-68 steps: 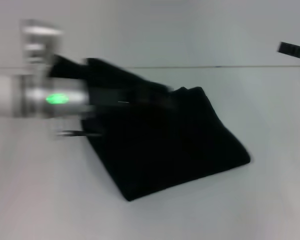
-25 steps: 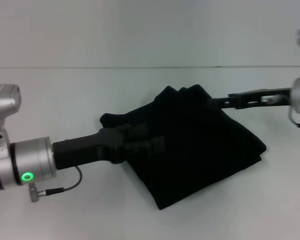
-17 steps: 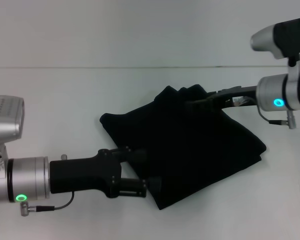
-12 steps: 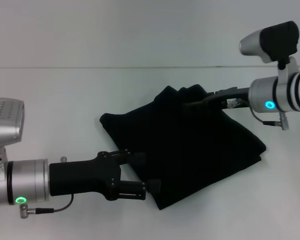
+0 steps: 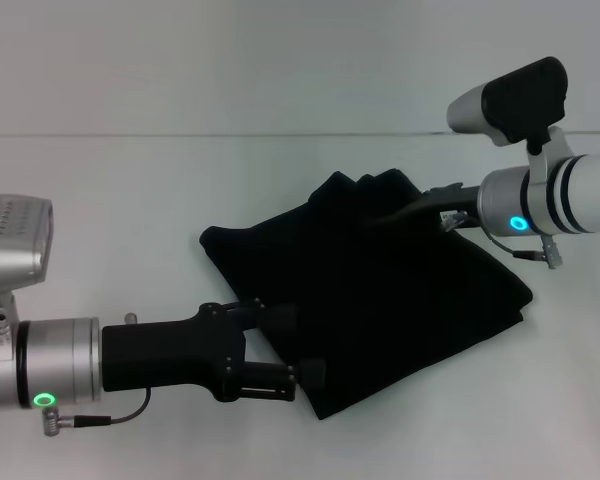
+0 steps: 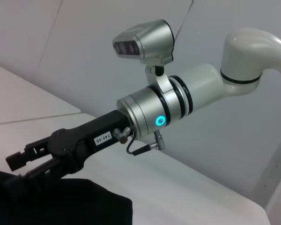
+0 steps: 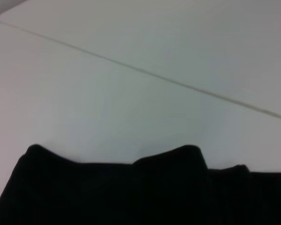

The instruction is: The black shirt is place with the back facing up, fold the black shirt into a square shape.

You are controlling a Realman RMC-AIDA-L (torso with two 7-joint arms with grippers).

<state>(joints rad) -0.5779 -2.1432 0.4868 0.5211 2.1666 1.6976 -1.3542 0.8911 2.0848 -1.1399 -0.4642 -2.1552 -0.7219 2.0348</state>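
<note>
**Two grippers at opposite corners of the folded shirt**

Two arms frame the head view for you. The black shirt point(image 5: 365, 290) lies folded into a rough, skewed square on the white table point(image 5: 130, 180), near the middle of it. Your left gripper point(image 5: 302, 345) reaches in from the near left, its two fingers spread apart — one finger over the shirt's near-left edge, the other just at the near corner, nothing clasped between them. Your right gripper point(image 5: 405, 208) comes in from the far right and meets the shirt's far corner, where small folds bunch up; you cannot tell from here whether its fingers are parted or pinched.

From the left wrist camera you see the right gripper point(image 6: 18, 166) low over the dark cloth point(image 6: 61, 204), its fingers fully parted at the shirt's edge — whether fabric sits between them is hidden.

From the right wrist camera, only the shirt's bumpy far edge point(image 7: 131, 192) shows against the table point(image 7: 107, 93).
</note>
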